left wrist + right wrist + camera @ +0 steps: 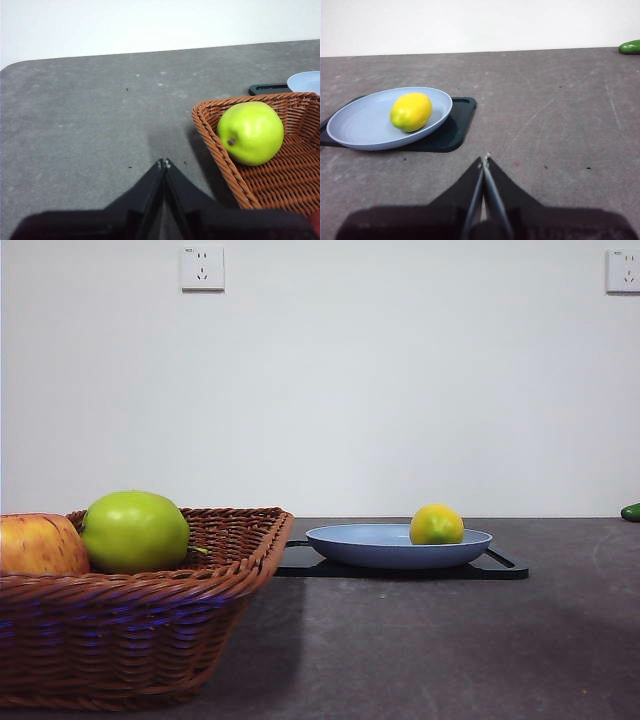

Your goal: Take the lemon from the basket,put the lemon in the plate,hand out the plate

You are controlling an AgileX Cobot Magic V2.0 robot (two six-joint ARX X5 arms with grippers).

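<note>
The lemon (411,111) already lies in the plate (355,127), which rests on the black tray (455,131) on the worktop (420,640). The step in hand is judged to be handing out the plate. The right pincer (484,161) is fully closed, empty and nearest; the left pincer (163,163) is likewise closed and empty beside the basket (215,137). Open the right pincer first. Grip the rim on the near edge, probably clear of the tray. Lift level so the lemon cannot roll.

Yellow-green lemon (436,524), light-blue plate (350,540), brown basket (150,640)

Basket (150,630), red-yellow apple (38,545) and far green object (631,511) cut by frame edges.
</note>
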